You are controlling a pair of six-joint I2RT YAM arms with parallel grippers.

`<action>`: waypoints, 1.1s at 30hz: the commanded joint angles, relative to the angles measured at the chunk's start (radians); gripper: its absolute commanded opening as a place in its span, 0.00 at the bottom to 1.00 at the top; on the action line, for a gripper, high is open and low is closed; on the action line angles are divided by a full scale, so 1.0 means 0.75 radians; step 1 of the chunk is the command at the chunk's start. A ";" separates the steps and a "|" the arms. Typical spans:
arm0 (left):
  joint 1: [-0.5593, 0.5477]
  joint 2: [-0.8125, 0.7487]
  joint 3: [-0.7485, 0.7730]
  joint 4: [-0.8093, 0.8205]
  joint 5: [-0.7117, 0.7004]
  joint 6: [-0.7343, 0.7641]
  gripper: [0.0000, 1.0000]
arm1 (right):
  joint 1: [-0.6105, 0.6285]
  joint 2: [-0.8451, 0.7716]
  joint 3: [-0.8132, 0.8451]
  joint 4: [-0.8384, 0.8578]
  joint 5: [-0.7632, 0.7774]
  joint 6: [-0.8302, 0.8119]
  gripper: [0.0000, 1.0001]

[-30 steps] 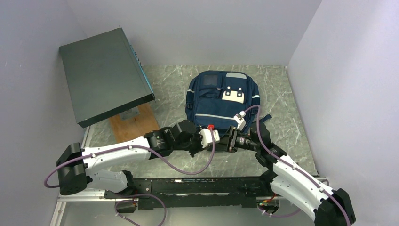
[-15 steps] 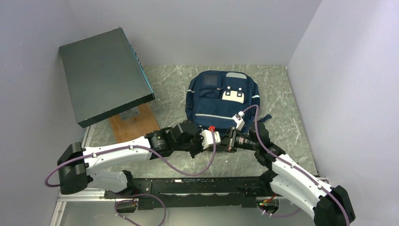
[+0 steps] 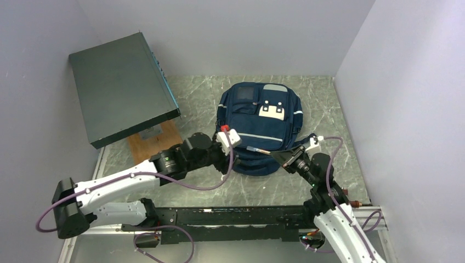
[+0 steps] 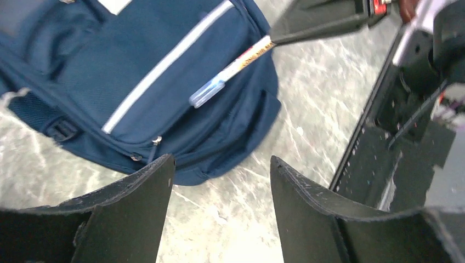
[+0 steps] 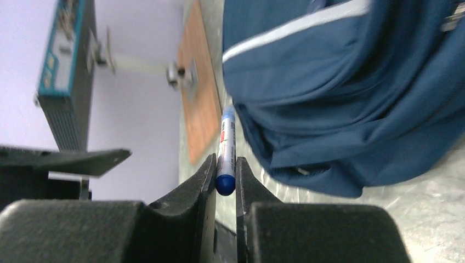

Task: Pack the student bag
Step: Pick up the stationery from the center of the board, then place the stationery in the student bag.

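Observation:
The student bag [image 3: 257,118] lies flat on the marble table, navy with pale stripes [image 4: 137,71] [image 5: 340,93]. My right gripper [image 3: 277,155] [image 5: 225,160] is shut on a blue-capped pen [image 3: 257,149] [image 5: 226,145]. The pen sticks out level over the bag's near edge. In the left wrist view the pen [image 4: 230,68] hangs above the bag's front pocket, with the right gripper's fingers [image 4: 323,19] round its end. My left gripper [image 3: 224,162] [image 4: 222,164] is open and holds nothing. It hovers over bare table at the bag's near-left corner.
A big dark grey-green flat box [image 3: 120,87] [image 5: 63,71] stands tilted at the back left, above a wooden board [image 3: 156,143] [image 5: 200,98]. The black mounting rail [image 3: 230,216] runs along the near edge. Walls close in on the left, back and right.
The two grippers were together in front of the bag. The left one has opened and risen a little. The right one has swung right with the pen.

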 commanded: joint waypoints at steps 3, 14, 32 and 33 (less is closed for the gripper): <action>0.039 -0.112 -0.040 0.059 -0.185 -0.185 0.71 | -0.107 -0.122 -0.149 0.020 0.144 0.284 0.00; 0.063 0.277 0.177 0.052 -0.267 -0.152 0.79 | -0.109 -0.103 0.148 -0.444 0.306 -0.057 0.00; -0.058 0.964 0.516 0.210 -0.775 0.381 0.87 | -0.108 -0.318 0.334 -0.872 0.426 -0.137 0.00; -0.052 0.970 0.530 0.174 -0.769 0.368 0.83 | -0.108 -0.320 0.330 -0.871 0.414 -0.133 0.00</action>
